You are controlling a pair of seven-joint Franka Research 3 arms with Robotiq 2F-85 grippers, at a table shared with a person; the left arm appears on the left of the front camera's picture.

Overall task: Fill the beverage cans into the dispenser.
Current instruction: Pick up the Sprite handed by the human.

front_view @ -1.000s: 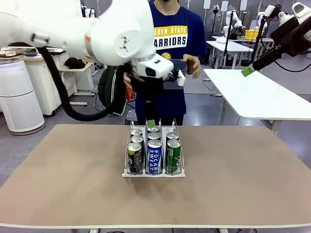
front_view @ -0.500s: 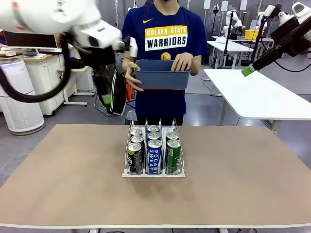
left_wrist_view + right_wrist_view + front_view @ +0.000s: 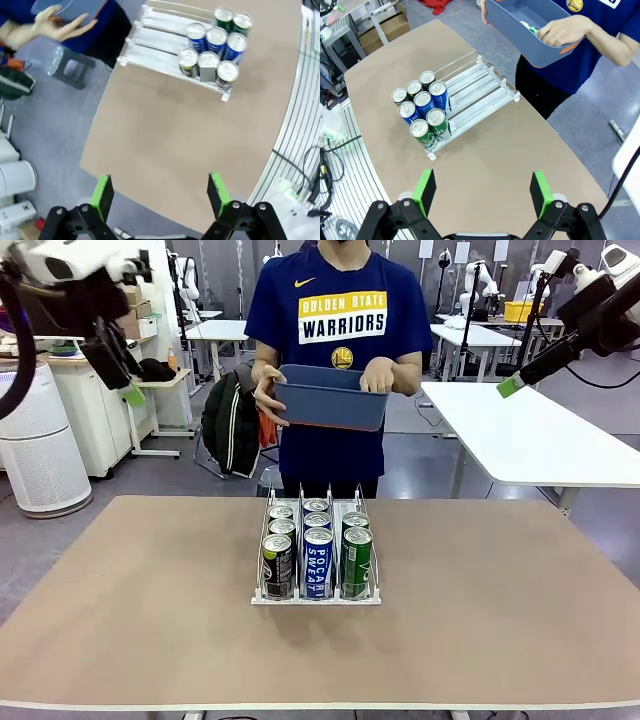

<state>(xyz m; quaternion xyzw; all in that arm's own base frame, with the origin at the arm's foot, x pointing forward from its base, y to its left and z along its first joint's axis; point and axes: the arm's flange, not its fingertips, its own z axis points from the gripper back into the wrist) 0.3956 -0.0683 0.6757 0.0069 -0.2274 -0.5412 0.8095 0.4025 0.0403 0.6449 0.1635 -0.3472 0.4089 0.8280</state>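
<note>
The dispenser (image 3: 316,598) sits mid-table with several beverage cans (image 3: 317,562) standing in its three lanes, packed toward my side. From left to right I see dark, blue-white and green labels. My left gripper (image 3: 130,392) hangs high at the far left, well off the dispenser, and its own view shows it open (image 3: 160,194) and empty, with the cans (image 3: 212,47) far below. My right gripper (image 3: 512,385) is raised at the upper right, open (image 3: 483,189) and empty above the table, the dispenser (image 3: 479,86) ahead of it.
A person at the far edge holds a blue-grey bin (image 3: 330,396) in both hands above the dispenser's back end. One hand (image 3: 559,31) reaches into the bin (image 3: 520,22), where a green-white object lies. A white table (image 3: 540,435) stands at the right.
My left arm swung from above the dispenser up and away to the far left. The person's bin came into full view and tilted slightly.
</note>
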